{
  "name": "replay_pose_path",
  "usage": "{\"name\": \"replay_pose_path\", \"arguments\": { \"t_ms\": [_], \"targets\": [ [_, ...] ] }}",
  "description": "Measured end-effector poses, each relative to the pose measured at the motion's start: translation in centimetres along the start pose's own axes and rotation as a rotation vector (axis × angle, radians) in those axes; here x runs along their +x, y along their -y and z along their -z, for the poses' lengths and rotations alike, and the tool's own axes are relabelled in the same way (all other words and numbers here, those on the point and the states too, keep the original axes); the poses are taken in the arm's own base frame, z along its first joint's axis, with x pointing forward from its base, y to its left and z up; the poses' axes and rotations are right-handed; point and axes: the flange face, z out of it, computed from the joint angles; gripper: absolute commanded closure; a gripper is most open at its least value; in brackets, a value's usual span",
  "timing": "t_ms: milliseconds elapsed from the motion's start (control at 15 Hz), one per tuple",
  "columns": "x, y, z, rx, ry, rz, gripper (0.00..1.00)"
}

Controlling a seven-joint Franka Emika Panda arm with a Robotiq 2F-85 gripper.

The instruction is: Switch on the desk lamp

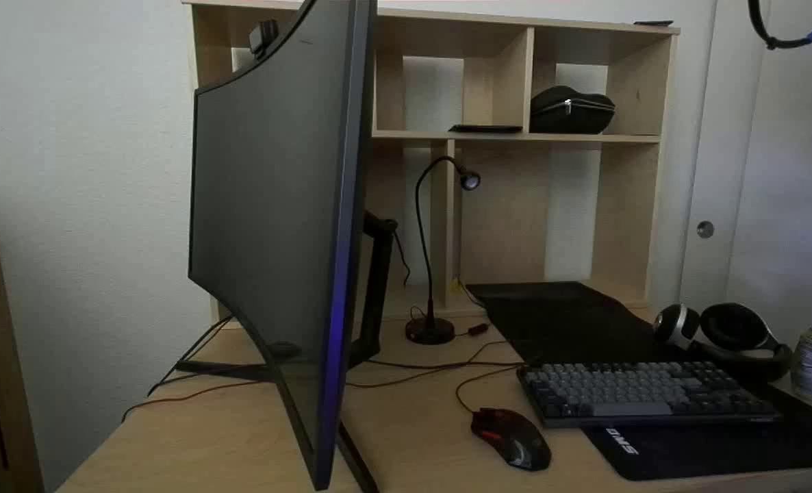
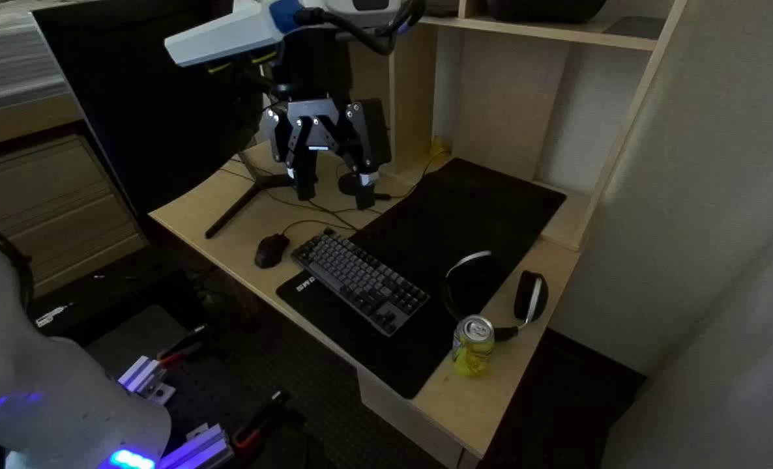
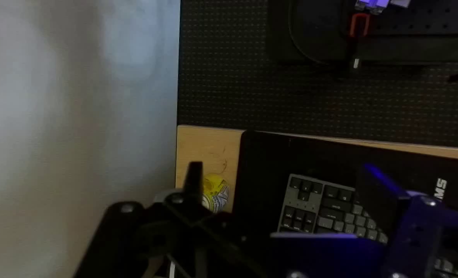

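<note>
The desk lamp [image 1: 430, 331] stands upright near the back of the desk, with a round dark base, a thin curved stem and a small head that shows no glow. A small dark piece [image 1: 478, 330] on a cord lies just right of its base. In an exterior view the lamp's base [image 2: 347, 184] shows partly behind my gripper [image 2: 334, 194], which points down above the desk with its fingers apart and nothing between them. The stem and head are hidden there. In the wrist view the gripper [image 3: 287, 181] is also open, and the lamp is out of view.
The large curved monitor [image 1: 276, 198] stands beside the lamp. A mouse [image 2: 272, 251], a keyboard [image 2: 360, 280], headphones [image 2: 531, 296] and a yellow can [image 2: 473, 345] are on the desk or black mat [image 2: 491, 195]. A wooden shelf unit [image 1: 502, 205] rises behind. Loose cables [image 1: 413, 375] cross the desk.
</note>
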Motion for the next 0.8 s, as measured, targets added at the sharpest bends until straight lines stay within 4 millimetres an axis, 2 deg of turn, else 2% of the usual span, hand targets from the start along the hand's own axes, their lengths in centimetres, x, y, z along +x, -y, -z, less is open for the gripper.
{"name": "replay_pose_path", "arguments": {
  "t_ms": [467, 800],
  "targets": [
    [0.26, 0.29, 0.1, 0.012, -0.017, 0.081, 0.0],
    [0.39, 0.52, 0.14, 0.052, -0.037, 0.022, 0.0]
  ]
}}
